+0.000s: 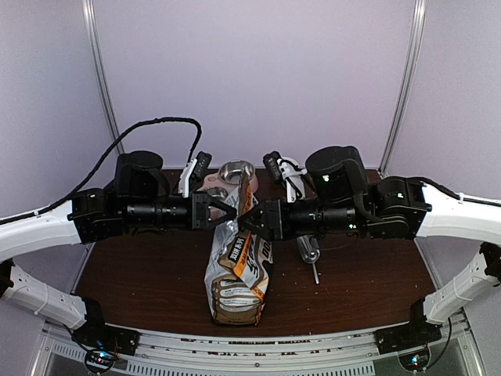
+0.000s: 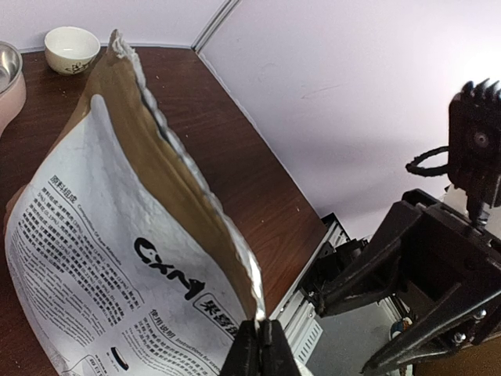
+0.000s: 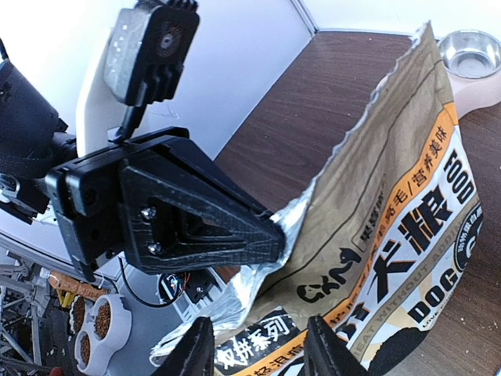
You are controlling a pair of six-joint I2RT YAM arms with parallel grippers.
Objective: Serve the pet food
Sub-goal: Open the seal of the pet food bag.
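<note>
Feeder [image 3: 479, 88] beyond pet-food bag [image 1: 236, 274], scoop [image 1: 308, 249] to its right; bag upright, mouth up, left gripper [image 2: 258, 341] pinching rim, right gripper [image 3: 260, 348] spread.

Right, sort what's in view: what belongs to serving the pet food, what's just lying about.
Job: pet food bag, pinched by the left claw; pink feeder; metal scoop, probably.
Lying about: small white cup.
</note>
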